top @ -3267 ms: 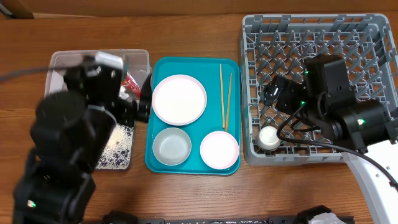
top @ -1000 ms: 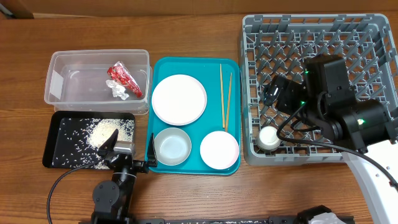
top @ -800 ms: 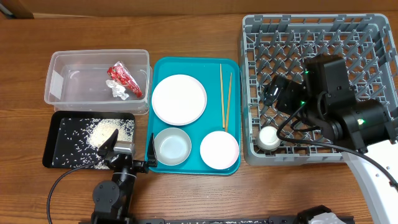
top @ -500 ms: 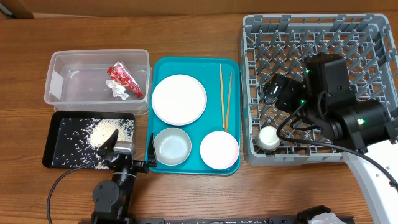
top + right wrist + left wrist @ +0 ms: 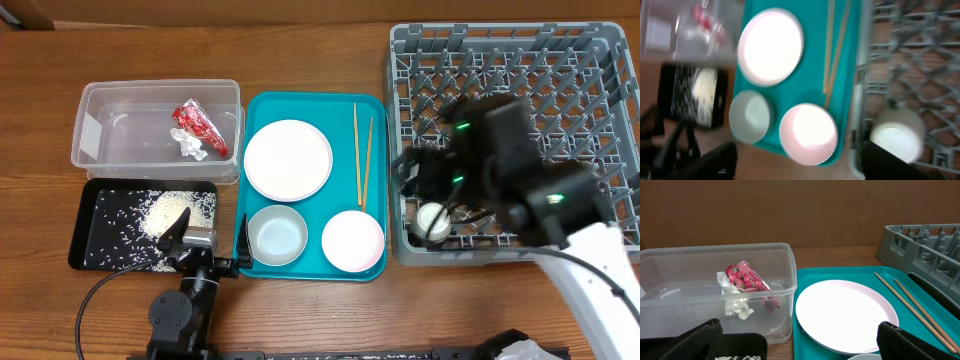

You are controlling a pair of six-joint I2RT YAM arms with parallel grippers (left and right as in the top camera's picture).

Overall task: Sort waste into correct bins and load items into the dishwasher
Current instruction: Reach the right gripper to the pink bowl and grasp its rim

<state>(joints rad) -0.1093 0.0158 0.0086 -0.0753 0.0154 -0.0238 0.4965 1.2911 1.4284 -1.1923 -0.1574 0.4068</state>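
- The crumpled red snack wrapper (image 5: 200, 128) lies inside the clear rectangular plastic tub (image 5: 100, 150).
- Loose white rice grains (image 5: 170, 210) are scattered on the flat black tray (image 5: 85, 245) just beside the tub.
- A round pale plate (image 5: 288, 160), pale grey bowl (image 5: 276, 235), pink bowl (image 5: 353, 240) and thin wooden chopsticks (image 5: 362, 150) sit on the teal tray (image 5: 320, 97).
- A small white cup (image 5: 432, 220) sits in the grey pegged dish rack (image 5: 600, 60), near its left edge.
- The left pincer (image 5: 799, 325) is spread wide and empty, low by the black tray.
- The right pincer (image 5: 799, 150) is blurred above the rack's left edge, its fingers apart and gripping nothing.
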